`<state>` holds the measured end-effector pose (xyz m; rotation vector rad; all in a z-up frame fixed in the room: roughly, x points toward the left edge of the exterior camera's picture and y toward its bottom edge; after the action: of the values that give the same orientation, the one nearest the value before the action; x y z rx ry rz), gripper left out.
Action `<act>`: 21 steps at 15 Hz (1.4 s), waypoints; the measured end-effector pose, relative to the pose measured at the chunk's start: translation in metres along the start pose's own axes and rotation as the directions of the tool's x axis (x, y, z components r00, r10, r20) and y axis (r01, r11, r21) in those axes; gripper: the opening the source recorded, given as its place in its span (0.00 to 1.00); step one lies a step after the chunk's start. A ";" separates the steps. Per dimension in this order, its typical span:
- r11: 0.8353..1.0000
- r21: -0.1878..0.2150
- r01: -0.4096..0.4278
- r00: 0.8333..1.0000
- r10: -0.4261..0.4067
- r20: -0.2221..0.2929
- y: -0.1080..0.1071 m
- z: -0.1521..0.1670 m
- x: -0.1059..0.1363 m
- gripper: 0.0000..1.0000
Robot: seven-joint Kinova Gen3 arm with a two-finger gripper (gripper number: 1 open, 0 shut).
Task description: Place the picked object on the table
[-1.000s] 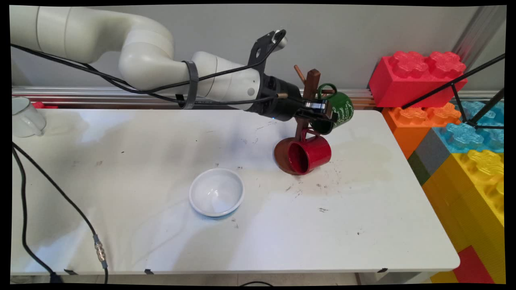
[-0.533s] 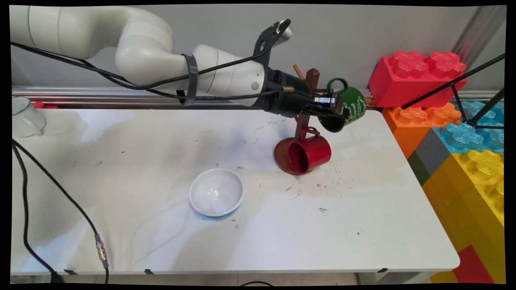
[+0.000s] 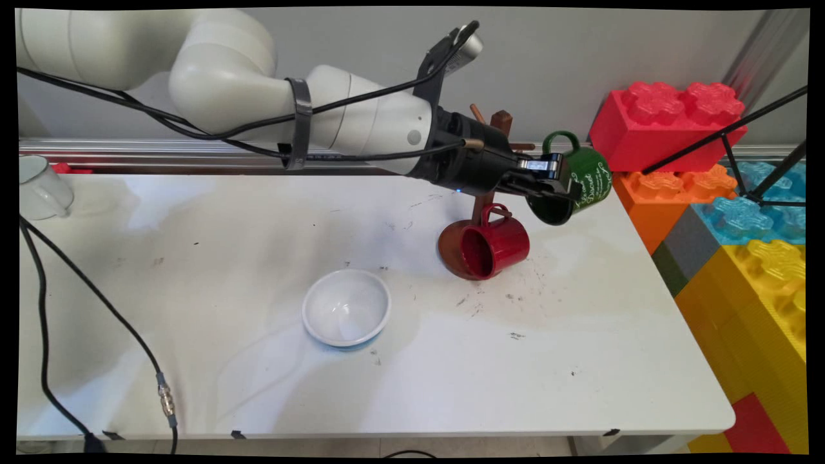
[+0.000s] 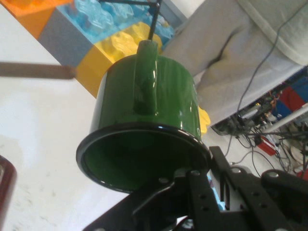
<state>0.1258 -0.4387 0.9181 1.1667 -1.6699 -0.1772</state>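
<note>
White table (image 3: 258, 225) under your gripper (image 3: 548, 177), whose fingers are clamped on the green mug's (image 3: 577, 187) rim. Since a second ago, the mug has moved right, clear of the wooden mug tree (image 3: 486, 200), where the red mug (image 3: 496, 245) hangs.

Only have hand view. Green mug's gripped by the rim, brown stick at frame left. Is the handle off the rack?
Observer: In main view the green mug hangs in the gripper, to the right of the brown mug stand. Its handle loop points up with no peg through it.
Operator: Anything else on the stand?
Observer: A red mug hangs by its handle on a low peg, with its mouth toward the main camera, just over the stand's round base.
Operator: What's on the table?
Observer: A white bowl sits upright near the middle of the table, well to the left of the green mug.
</note>
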 end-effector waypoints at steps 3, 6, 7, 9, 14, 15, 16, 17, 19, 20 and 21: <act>1.000 -0.003 -0.010 0.999 0.010 0.033 0.007 -0.007 -0.002 0.00; 1.000 -0.003 -0.027 0.998 0.027 0.061 0.015 -0.015 0.000 0.00; 0.999 0.000 -0.036 0.996 0.036 0.077 0.018 -0.019 0.001 0.00; 0.999 0.009 -0.046 0.994 0.045 0.098 0.023 -0.025 0.002 0.00; 0.996 0.045 -0.079 0.982 0.070 0.173 0.037 -0.043 0.008 0.00; 0.995 0.054 -0.088 0.979 0.077 0.188 0.040 -0.046 0.009 0.00; 0.993 0.064 -0.103 0.974 0.088 0.207 0.043 -0.050 0.011 0.00; 0.990 0.073 -0.121 0.968 0.102 0.228 0.046 -0.053 0.014 0.00; 0.980 0.082 -0.183 0.948 0.154 0.278 0.051 -0.061 0.018 0.00; 0.972 0.081 -0.221 0.933 0.186 0.307 0.054 -0.065 0.021 0.00; 0.963 0.079 -0.256 0.916 0.215 0.339 0.056 -0.070 0.023 0.00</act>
<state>0.1480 -0.3988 0.9982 1.0531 -2.1282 -0.1225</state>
